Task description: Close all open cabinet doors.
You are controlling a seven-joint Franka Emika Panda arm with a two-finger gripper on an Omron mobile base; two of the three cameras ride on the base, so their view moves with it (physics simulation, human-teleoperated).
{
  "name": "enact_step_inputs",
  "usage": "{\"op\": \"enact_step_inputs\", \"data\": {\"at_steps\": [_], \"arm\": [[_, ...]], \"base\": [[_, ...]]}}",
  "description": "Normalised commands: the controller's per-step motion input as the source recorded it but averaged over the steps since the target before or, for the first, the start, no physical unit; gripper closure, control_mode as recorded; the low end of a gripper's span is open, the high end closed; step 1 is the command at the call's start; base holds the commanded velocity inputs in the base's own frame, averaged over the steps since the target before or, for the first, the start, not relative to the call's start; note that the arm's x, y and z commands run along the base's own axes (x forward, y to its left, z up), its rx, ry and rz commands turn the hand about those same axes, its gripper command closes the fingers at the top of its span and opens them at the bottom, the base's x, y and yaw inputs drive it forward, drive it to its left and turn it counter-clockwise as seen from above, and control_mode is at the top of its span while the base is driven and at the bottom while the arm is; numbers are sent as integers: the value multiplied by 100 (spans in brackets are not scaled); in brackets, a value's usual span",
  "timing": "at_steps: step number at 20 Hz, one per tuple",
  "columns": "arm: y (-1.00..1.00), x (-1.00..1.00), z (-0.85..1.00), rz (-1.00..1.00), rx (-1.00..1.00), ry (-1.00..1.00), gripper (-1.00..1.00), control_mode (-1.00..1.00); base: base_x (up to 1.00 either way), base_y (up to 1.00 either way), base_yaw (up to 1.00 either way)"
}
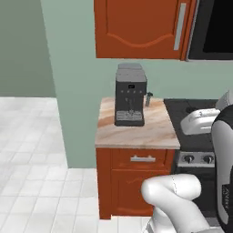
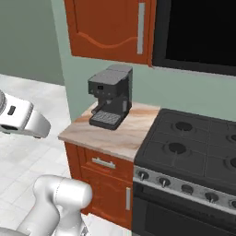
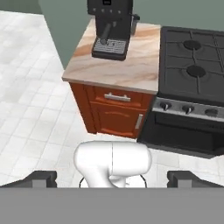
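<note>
Left base view: reddish-brown cabinet door high on the green wall, flush with its frame, vertical grey bar handle at its right edge. Black microwave just right of it. Below, dark grey espresso machine upright on the marble-topped table, toward the rear. Drawer front with short horizontal handle under the table edge. Black stove adjoining on the right, partly behind the white arm.

Right base view: same cabinet door above the espresso machine, again lying flat and shut, handle beside the microwave. Stove with four burners touching the table on its right side; knobs along the stove front.

Hand view: looking down from well above. End effector with two dark fingertips wide apart at the bottom, nothing between them. Espresso machine at top, table below it, stove to the right, pale tiled floor to the left.
</note>
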Motion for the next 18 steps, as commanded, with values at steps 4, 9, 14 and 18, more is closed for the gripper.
{"op": "enact_step_inputs", "data": {"at_steps": [4,9,14,18], "arm": [[0,0,0,0,0,0,-100,100],[0,0,0,0,0,0,-100,100],[0,0,0,0,0,0,-100,100],[0,0,0,0,0,0,-100,100]], "base": [[-57,36,94],[-27,42,99],[-23,27,100],[-22,15,100]]}}
